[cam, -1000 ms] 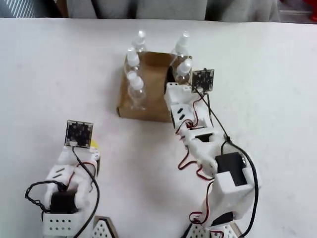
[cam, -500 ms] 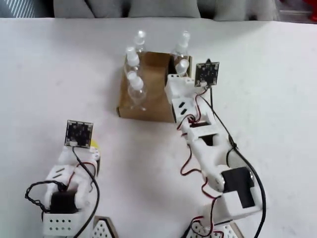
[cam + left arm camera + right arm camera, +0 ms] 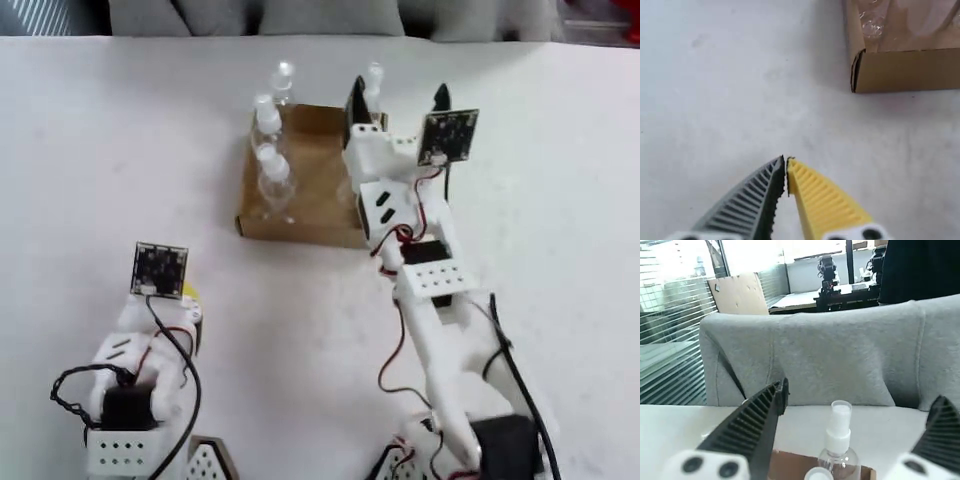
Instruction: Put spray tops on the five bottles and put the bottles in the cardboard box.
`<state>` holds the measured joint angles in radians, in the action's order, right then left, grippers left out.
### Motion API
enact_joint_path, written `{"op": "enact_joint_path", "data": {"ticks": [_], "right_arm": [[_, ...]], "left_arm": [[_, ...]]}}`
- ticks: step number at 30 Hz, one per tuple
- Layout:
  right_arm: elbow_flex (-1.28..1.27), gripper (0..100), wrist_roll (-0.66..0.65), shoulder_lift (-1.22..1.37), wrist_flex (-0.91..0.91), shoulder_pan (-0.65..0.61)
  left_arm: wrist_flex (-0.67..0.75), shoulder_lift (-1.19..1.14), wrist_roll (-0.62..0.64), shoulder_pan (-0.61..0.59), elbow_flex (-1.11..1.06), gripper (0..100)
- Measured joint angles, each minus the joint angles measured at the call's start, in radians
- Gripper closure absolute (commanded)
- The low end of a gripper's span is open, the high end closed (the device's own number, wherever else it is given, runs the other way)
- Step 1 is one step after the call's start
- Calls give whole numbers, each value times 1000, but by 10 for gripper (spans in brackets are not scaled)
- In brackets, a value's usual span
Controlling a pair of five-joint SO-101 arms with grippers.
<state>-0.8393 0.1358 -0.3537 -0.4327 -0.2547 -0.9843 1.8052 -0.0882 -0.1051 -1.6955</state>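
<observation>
We find the right gripper (image 3: pixel 860 396) spread wide over the cardboard box (image 3: pixel 295 222); an upright bottle (image 3: pixel 838 439) stands just ahead; left gripper (image 3: pixel 786 165) closed, farther.

Can't see right side of cardboard box (image 3: pixel 280 228) from high view, buried under right arm (image 3: pixel 425 280). Can't count bottles (image 3: pixel 373 78) behind it. Left wrist view: cardboard box cropped at frame edge, blurred contents. Right wrist view: bottle base cropped out.

Right gripper (image 3: pixel 399 93) has advanced from the box's (image 3: pixel 290 222) near right side to its far edge; jaws now wide apart.
</observation>
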Motion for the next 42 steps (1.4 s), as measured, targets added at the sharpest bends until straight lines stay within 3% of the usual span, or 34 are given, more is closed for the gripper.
{"op": "enact_joint_path", "data": {"ticks": [5, 12, 15, 21, 27, 37, 42], "right_arm": [[0, 677, 0, -172, 213, 44], [0, 987, 0, -387, 555, 130], [0, 949, 0, -463, 661, 175], [-9, 983, 0, -606, 891, 259], [-74, 982, 0, -841, 1157, 261], [-358, 982, 0, -1284, 1197, 262], [-497, 982, -112, -1433, 1277, 264]], "left_arm": [[0, 0, 0, 0, 0, 977], [0, 0, 0, 0, 0, 977], [0, 0, 0, 0, 0, 977], [0, 0, 0, 0, 0, 977], [0, 0, 0, 0, 0, 977], [0, 0, 0, 0, 0, 976], [0, 0, 0, -43, 0, 976]]}}
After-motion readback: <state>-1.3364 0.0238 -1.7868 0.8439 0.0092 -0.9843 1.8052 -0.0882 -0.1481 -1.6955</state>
